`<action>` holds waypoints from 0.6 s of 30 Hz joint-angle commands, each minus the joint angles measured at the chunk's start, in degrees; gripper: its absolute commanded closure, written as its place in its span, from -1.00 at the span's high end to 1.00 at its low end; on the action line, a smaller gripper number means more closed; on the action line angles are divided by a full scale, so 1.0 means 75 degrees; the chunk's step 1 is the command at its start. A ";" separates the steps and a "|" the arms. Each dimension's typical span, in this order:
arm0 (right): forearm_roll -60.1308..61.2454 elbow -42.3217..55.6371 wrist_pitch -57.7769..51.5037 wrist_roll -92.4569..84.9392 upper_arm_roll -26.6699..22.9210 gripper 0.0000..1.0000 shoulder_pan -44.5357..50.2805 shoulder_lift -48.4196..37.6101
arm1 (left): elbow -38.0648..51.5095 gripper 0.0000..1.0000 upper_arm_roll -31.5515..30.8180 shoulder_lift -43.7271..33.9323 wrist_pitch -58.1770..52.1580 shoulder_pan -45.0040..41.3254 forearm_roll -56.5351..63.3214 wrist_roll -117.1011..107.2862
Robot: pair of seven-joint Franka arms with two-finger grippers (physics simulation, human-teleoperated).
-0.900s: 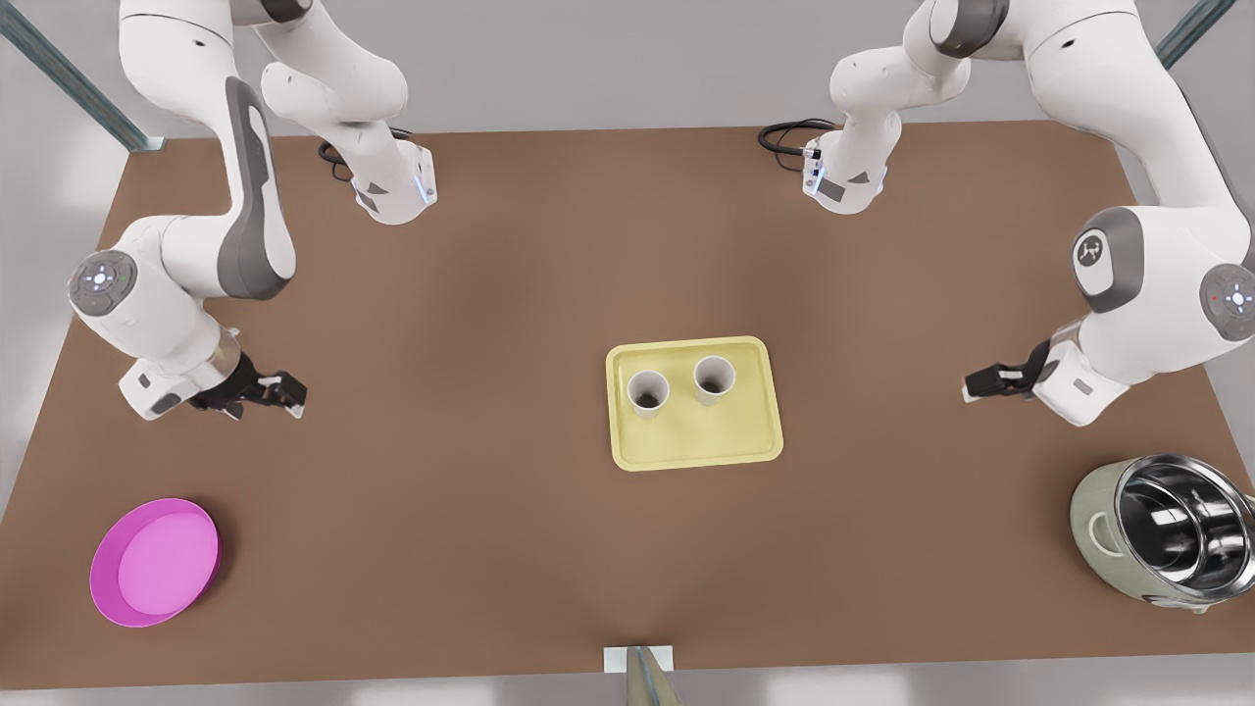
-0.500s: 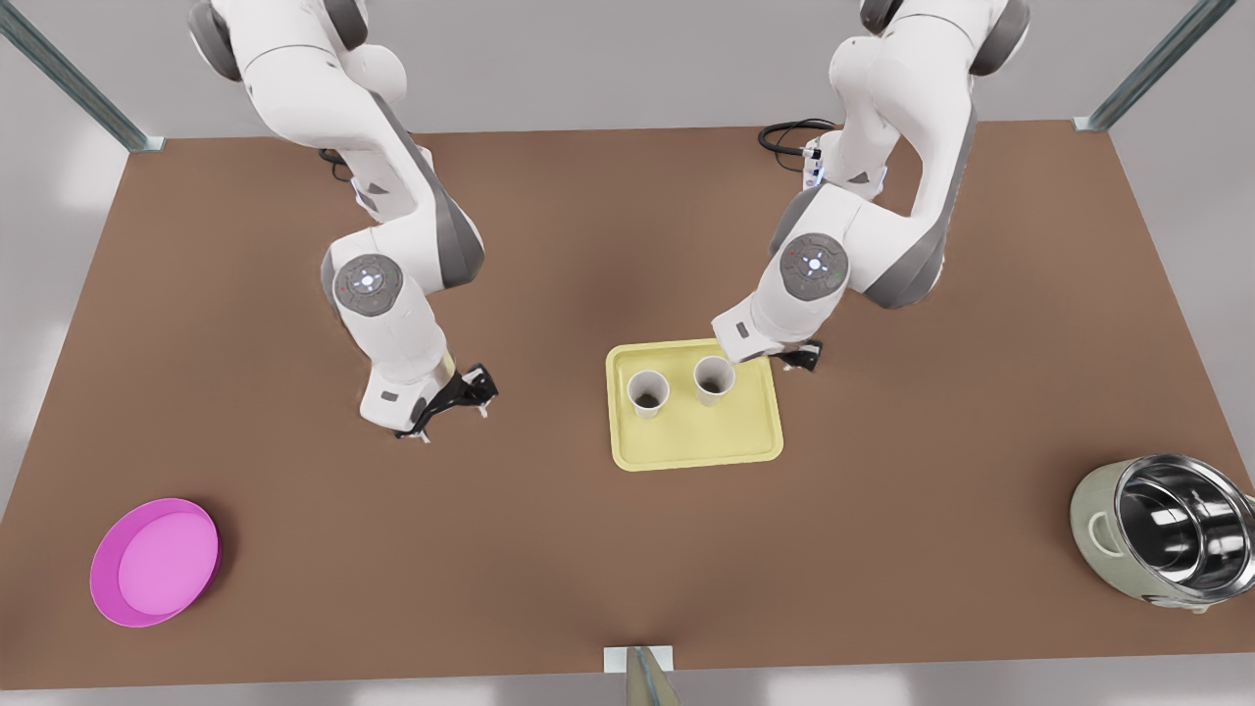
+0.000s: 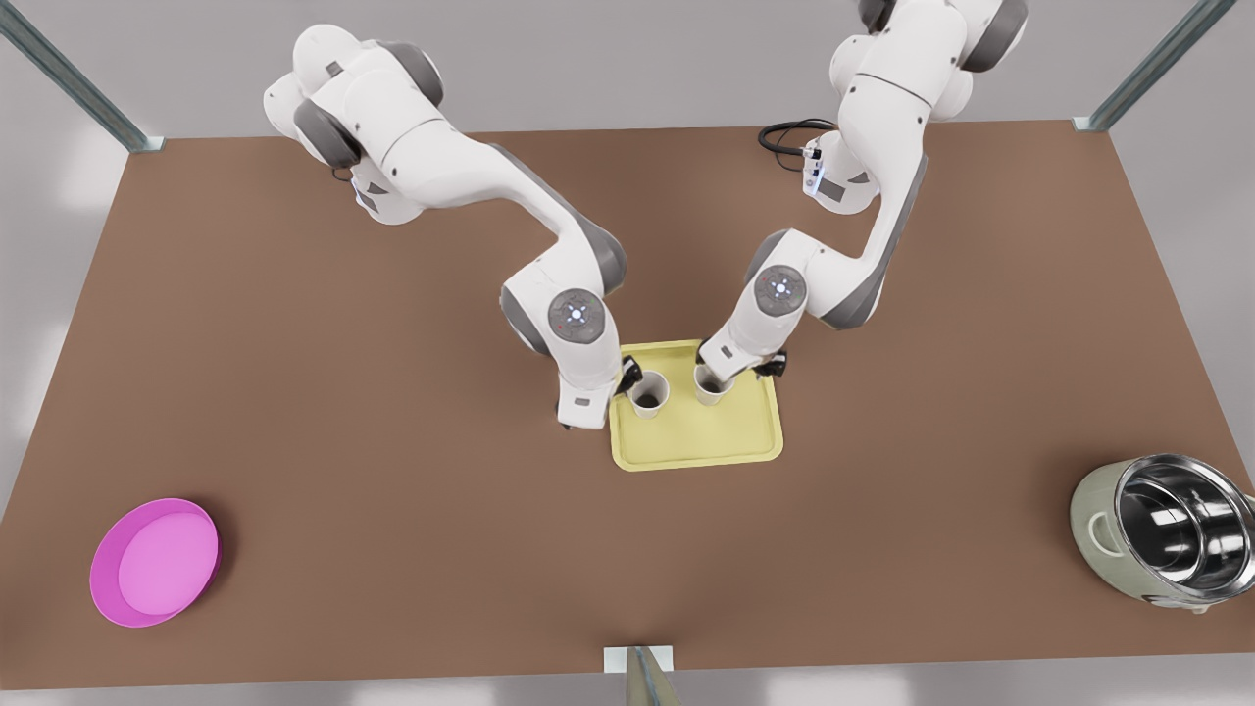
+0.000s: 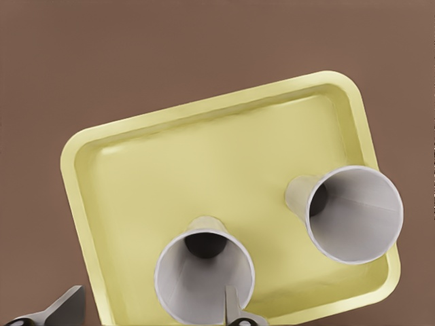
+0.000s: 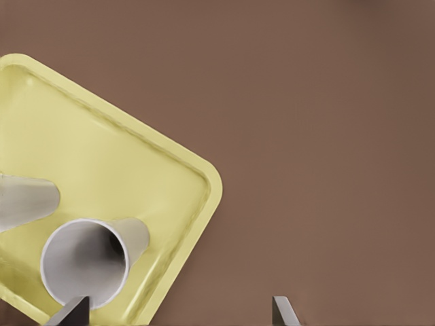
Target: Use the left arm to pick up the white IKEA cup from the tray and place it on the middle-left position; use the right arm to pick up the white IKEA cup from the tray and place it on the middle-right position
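A pale yellow tray [image 3: 698, 441] lies mid-table with two white cups standing on it. My left gripper [image 3: 627, 379] hangs open at the tray's edge on the front view's left, beside the left cup [image 3: 648, 392]. In the left wrist view one fingertip [image 4: 232, 305] overlaps that cup's [image 4: 204, 275] rim, and the second fingertip lies outside the tray [image 4: 204, 170]. My right gripper [image 3: 747, 369] is open just above the right cup [image 3: 713, 382]. Seen from the right wrist, this cup [image 5: 85, 272] sits by one fingertip [image 5: 71, 314], the other fingertip being over bare table.
A round magenta dish [image 3: 155, 562] sits near the front corner on the front view's left. A steel pot [image 3: 1167, 529] stands upright at the front right. Black cable [image 3: 789, 137] coils by the right arm's base. Brown tabletop stretches wide on both sides of the tray.
Both arms have swung in from the table's outer sides to the tray. Each gripper now sits next to a cup. Neither cup has moved.
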 commanded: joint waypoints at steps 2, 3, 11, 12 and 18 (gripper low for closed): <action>0.0000 0.0019 0.0678 0.1799 0.0107 1.00 0.0095 0.0344 | -0.0014 1.00 0.0063 0.0184 0.0964 0.0014 0.0133 -0.1336; 0.0000 0.0031 0.0842 0.1845 0.0107 1.00 0.0107 0.0414 | -0.0119 1.00 0.0086 0.0172 0.0964 0.0014 0.0402 -0.1336; -0.0071 -0.0039 0.1136 0.2103 0.0119 1.00 0.0376 0.0848 | -0.0155 1.00 0.0133 0.0395 0.1303 -0.0068 0.0403 -0.1453; -0.0071 -0.0051 0.1136 0.2103 0.0119 1.00 0.0376 0.0860 | -0.0342 1.00 0.0133 0.0395 0.1479 -0.0068 0.0414 -0.1441; -0.0082 -0.0074 0.1136 0.2021 0.0084 1.00 0.0330 0.0954 | -0.0905 1.00 0.0121 0.0055 0.1714 -0.0092 0.0426 -0.1441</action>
